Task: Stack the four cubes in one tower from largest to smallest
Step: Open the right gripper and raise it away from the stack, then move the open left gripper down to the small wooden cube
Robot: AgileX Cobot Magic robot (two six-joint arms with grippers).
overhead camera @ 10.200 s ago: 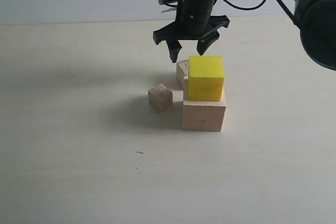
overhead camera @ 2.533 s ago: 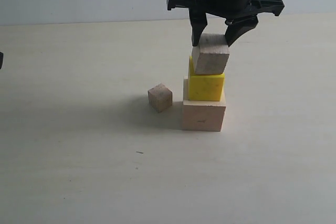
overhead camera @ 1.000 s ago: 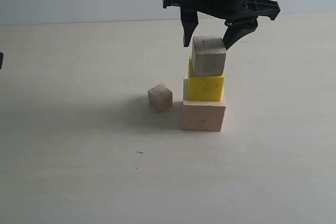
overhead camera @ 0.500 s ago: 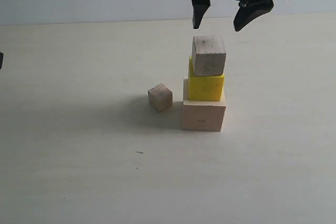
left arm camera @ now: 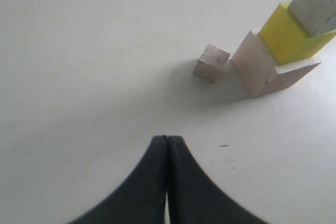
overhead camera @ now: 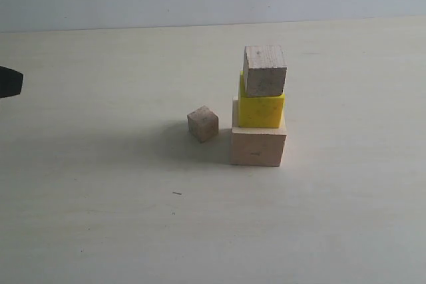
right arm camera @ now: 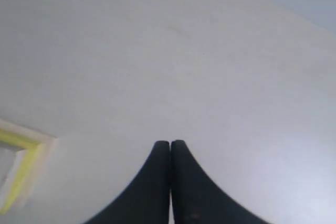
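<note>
Right gripper (right arm camera: pixel 169 144) lifted, closed; left gripper (left arm camera: pixel 167 140) closed; three cubes (overhead camera: pixel 261 111) stacked, one cube (overhead camera: pixel 203 124) loose.

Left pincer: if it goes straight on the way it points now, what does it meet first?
Probably only bare table: the shut left pincer aims beside the smallest tan cube, not at it. Depth is unclear.

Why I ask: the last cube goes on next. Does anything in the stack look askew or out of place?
Slightly. The tan cube looks shifted toward one edge of the yellow cube, not centred; the yellow cube sits off-centre on the large cube, leaving a step. The smallest cube lies on the table beside the base.
</note>
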